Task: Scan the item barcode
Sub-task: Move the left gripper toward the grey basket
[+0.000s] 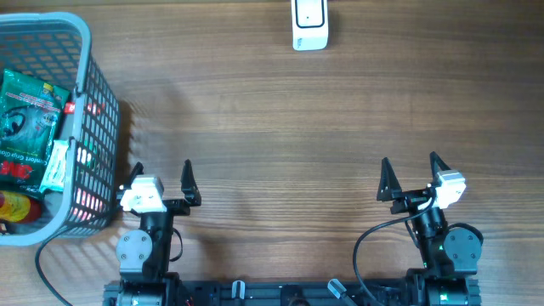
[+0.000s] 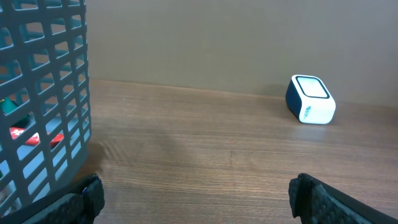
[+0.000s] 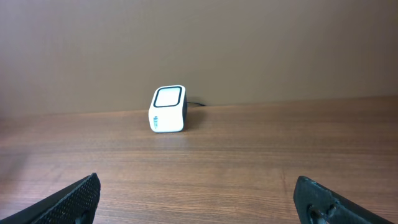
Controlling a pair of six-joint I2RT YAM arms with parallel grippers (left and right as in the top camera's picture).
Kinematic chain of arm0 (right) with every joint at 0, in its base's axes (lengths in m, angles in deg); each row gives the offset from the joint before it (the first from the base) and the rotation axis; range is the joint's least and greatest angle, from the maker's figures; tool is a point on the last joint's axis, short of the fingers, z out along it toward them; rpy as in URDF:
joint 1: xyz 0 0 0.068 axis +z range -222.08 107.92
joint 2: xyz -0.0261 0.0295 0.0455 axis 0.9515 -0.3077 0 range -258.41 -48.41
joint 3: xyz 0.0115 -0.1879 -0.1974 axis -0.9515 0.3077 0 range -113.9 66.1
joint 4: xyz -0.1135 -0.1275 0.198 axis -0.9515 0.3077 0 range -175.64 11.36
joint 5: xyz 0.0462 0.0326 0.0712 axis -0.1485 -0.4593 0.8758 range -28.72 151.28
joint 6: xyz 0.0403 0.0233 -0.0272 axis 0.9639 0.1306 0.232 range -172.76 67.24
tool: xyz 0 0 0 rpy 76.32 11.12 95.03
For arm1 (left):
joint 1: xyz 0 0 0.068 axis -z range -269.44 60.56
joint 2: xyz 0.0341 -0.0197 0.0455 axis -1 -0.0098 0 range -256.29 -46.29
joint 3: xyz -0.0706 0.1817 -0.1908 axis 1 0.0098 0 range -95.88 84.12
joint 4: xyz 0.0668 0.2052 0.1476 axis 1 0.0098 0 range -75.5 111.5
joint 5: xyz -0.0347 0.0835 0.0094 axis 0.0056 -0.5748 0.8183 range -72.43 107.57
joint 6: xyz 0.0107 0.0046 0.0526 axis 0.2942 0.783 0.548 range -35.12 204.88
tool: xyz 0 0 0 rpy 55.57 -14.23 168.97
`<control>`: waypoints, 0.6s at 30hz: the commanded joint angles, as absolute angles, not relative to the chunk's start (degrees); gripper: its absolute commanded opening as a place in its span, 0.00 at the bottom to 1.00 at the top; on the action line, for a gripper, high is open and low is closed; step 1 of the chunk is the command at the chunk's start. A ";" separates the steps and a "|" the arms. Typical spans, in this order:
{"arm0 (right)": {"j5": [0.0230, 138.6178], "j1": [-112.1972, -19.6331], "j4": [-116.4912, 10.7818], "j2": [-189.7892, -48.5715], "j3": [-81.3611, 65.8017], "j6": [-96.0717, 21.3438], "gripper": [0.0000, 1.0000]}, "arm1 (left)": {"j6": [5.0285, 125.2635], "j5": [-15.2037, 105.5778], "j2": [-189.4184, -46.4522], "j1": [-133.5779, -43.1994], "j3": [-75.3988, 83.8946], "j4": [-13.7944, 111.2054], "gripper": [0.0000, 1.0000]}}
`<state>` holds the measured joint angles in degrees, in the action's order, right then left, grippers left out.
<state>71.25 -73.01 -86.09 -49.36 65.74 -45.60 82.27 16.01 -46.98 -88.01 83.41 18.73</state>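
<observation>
Two claws hang well above a wooden counter, seen from above. The left claw has its two fingers spread as wide as they go and grips nothing. The right claw is spread just as wide and is also empty. The two claws sit side by side, well apart from each other, with bare wood between them.

One grey mesh basket stands just to the left of the left claw, its wall close beside that claw's outer finger. Inside it lie the items to be scanned. At least three can be told apart: one large green packet, one narrow green and white packet leaning against the wall nearest the claw, and one red item low in the corner. The exact number of items cannot be told, as the basket runs past the frame's edge. No barcode can be made out.

One small white scanner with a dark window sits well ahead of both claws. It is ahead and to the right of the left claw, and ahead and to the left of the right claw, touching neither.
</observation>
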 commanded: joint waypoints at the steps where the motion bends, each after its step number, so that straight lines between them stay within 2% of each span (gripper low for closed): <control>1: 70.03 -72.72 -86.26 -49.31 65.80 -46.76 1.00 | 82.97 16.77 -46.56 -88.33 83.81 18.58 1.00; 18: 70.03 -72.72 -86.24 -49.31 65.80 -46.74 1.00 | 72.63 19.72 -46.56 -88.33 83.81 18.73 1.00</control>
